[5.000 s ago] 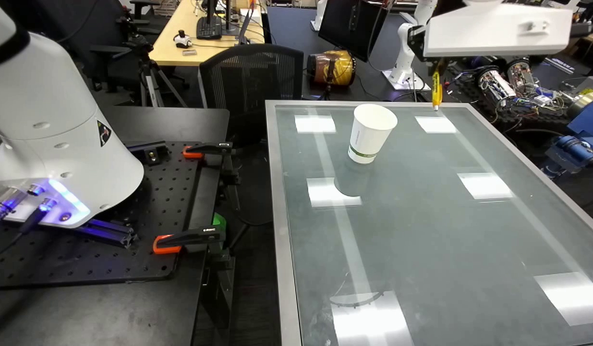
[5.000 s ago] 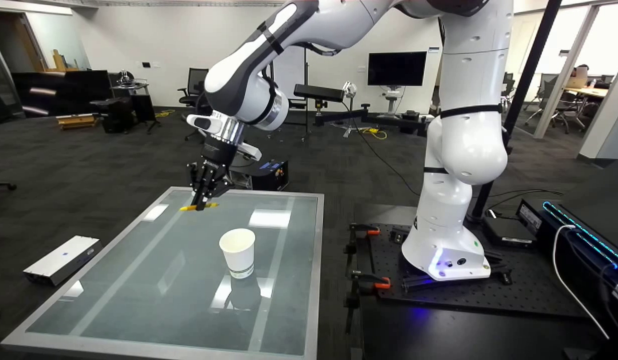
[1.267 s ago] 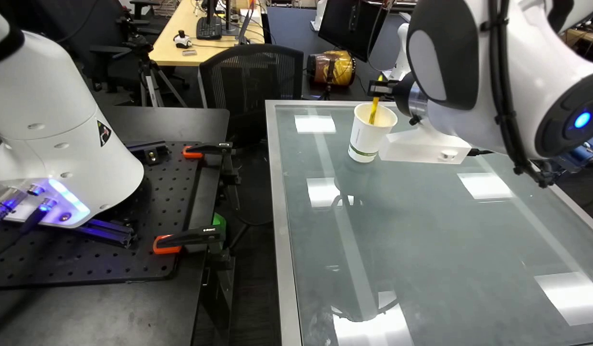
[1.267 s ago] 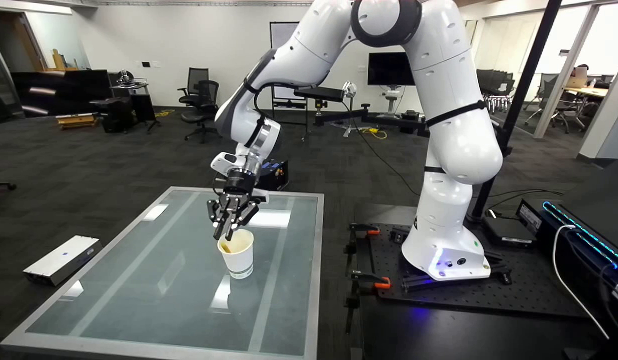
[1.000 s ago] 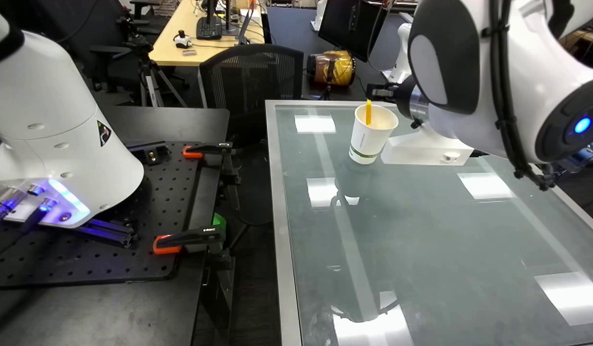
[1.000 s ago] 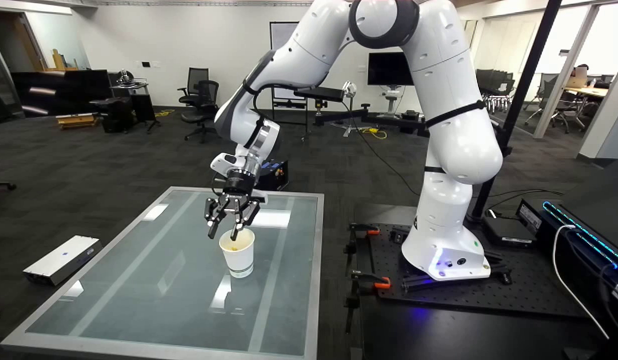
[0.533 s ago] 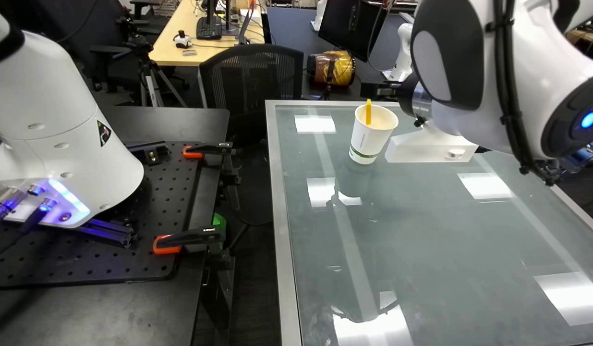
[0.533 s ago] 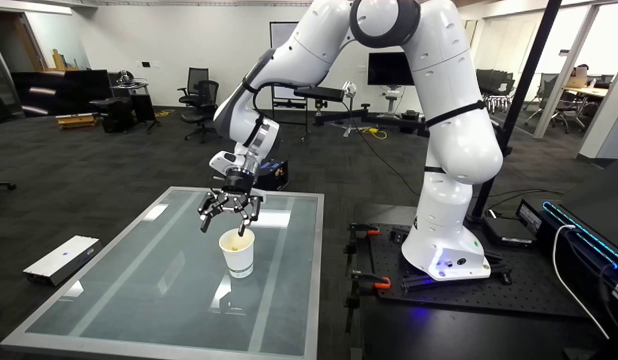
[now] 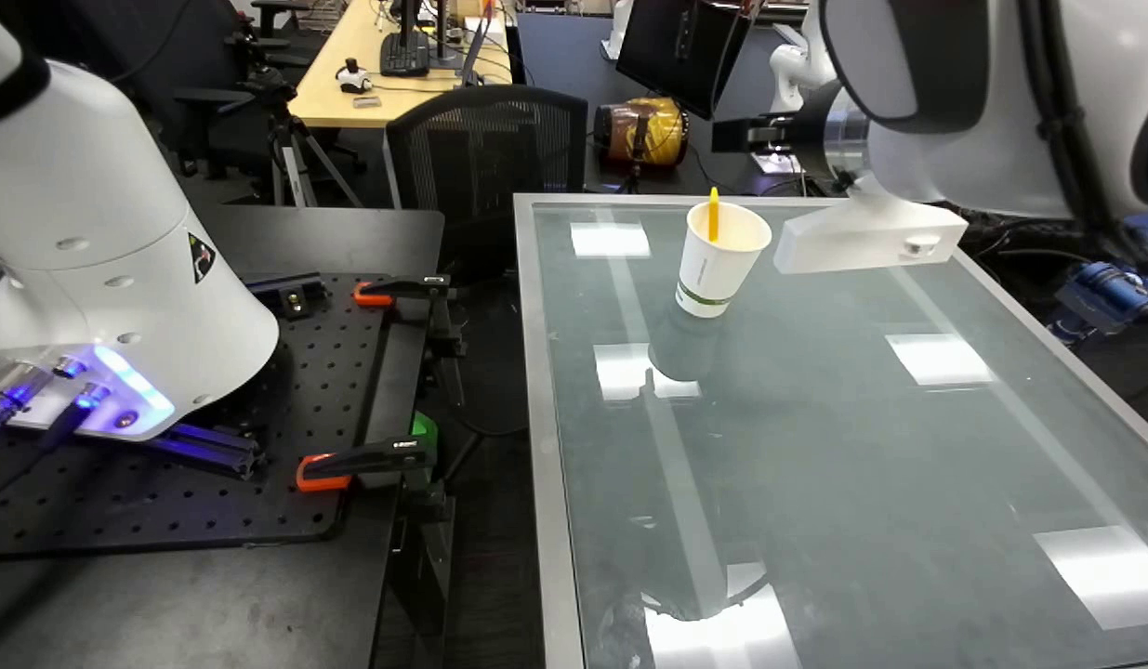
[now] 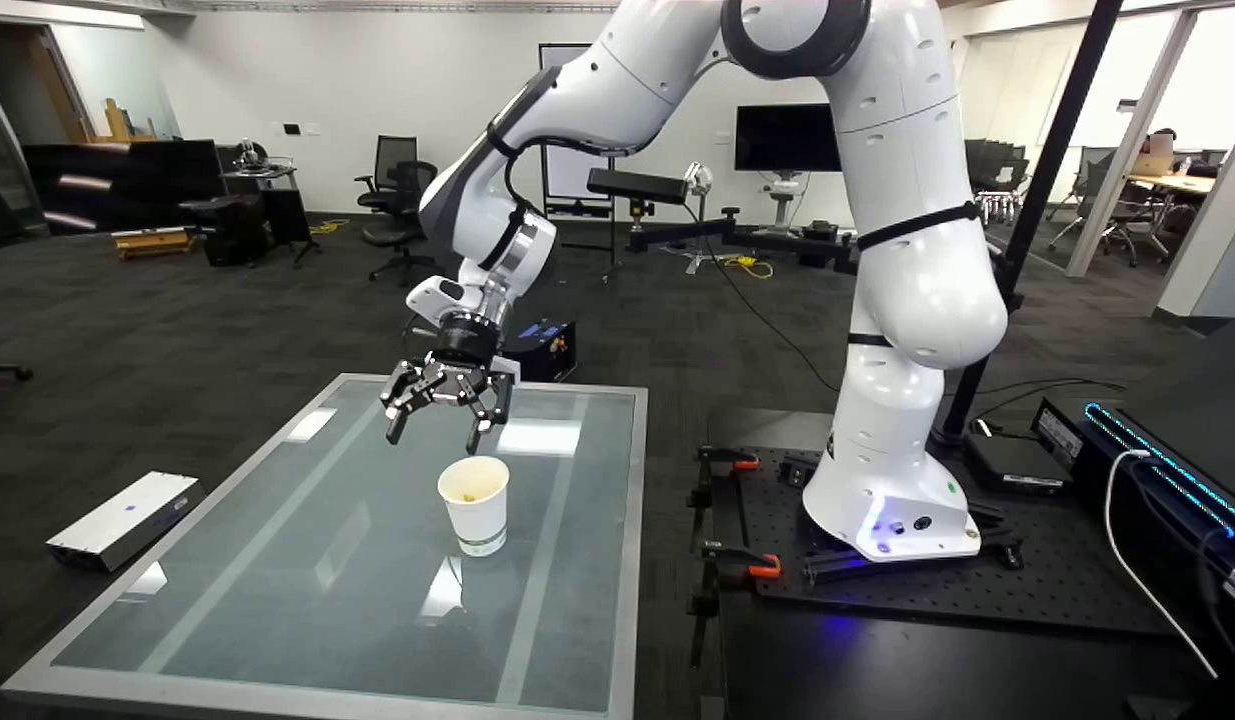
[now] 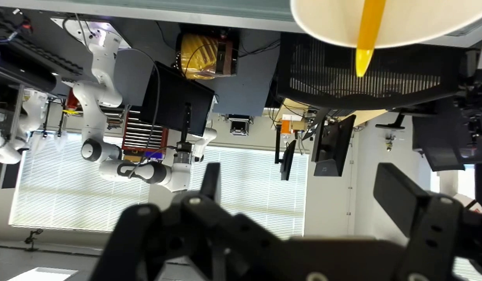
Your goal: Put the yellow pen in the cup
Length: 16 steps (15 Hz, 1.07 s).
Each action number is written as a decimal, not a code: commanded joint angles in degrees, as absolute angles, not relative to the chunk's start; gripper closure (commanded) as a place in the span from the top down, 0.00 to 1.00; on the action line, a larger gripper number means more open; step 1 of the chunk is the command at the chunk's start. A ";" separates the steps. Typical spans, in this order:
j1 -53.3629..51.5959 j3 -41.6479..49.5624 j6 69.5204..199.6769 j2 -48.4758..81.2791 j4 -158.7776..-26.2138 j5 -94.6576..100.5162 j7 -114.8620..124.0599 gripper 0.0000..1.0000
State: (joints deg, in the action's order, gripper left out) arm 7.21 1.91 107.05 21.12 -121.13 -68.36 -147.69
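Note:
The white cup [image 9: 719, 269] stands upright on the glass-topped table, seen in both exterior views. Inside it the yellow pen [image 9: 713, 219] leans against the wall, its tip poking above the rim; in an exterior view only a yellow bit of the pen [image 10: 468, 497] shows. My gripper [image 10: 434, 437] is open above and beyond the cup, apart from it, with nothing between its fingers. The wrist view is upside down: the cup [image 11: 326, 23] and the pen [image 11: 367, 35] fill its top right part, outside the spread jaws of the gripper [image 11: 298, 175].
The table [image 9: 815, 465] has a grey metal frame [image 10: 632, 560] round its glass. A black mesh chair [image 9: 488, 158] stands close against one edge. Black clamps with orange ends [image 9: 369, 460] hold the mounting plate by the robot's base [image 10: 892, 490].
Five seconds ago my gripper held the pen away from the cup. Since then the pen went into the cup, the fingers spread and let go, and the gripper rose and drew back.

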 commanded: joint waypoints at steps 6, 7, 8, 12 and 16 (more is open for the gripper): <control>3.54 2.01 111.85 10.32 -125.19 -64.66 -146.11 1.00; 3.23 1.95 112.48 9.51 -125.40 -64.29 -145.91 1.00; 2.98 1.89 112.99 8.88 -125.50 -64.11 -145.81 1.00; 3.32 1.93 111.14 10.52 -123.73 -64.60 -146.90 1.00; 3.27 1.93 111.33 10.25 -124.08 -64.53 -146.89 1.00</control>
